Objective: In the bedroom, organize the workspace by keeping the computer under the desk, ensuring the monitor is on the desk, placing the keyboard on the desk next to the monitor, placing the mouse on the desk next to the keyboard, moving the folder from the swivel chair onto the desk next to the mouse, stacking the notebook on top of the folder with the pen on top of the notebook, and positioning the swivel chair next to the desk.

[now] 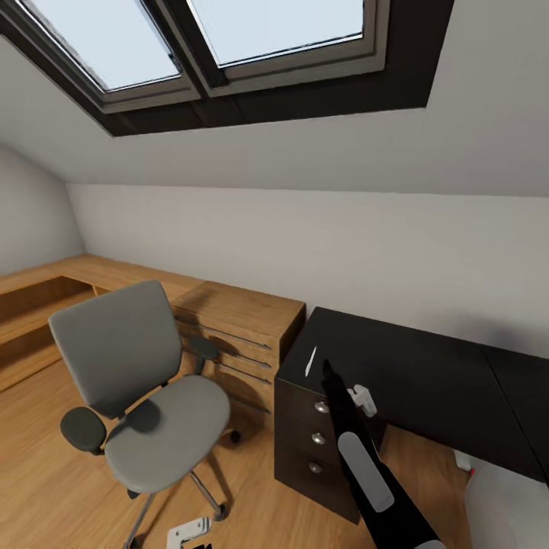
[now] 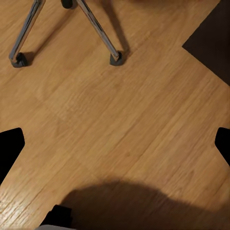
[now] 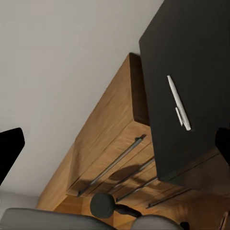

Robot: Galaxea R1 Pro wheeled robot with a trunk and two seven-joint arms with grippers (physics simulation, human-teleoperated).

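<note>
The swivel chair [image 1: 145, 396], grey with black armrests, stands on the wood floor left of the desk, and its seat is bare. The glossy black desk [image 1: 427, 374] runs along the white wall at the right. A thin white pen [image 1: 310, 361] lies near the desk's left end. My right gripper [image 1: 329, 374] hovers just right of the pen, over the desk's front corner. In the right wrist view the pen [image 3: 178, 103] lies on the black desk top [image 3: 201, 48], between the widely spread fingertips [image 3: 9, 148]. My left gripper [image 2: 115, 143] hangs open over the floor near the chair's chrome spokes [image 2: 98, 31].
A black three-drawer unit [image 1: 313, 438] sits under the desk's left end. A wooden drawer cabinet [image 1: 244, 335] and low wooden shelving [image 1: 46, 305] stand behind the chair. A dark-framed skylight [image 1: 229, 46] is set in the sloped ceiling. A pale shape [image 1: 507, 507] sits at the lower right.
</note>
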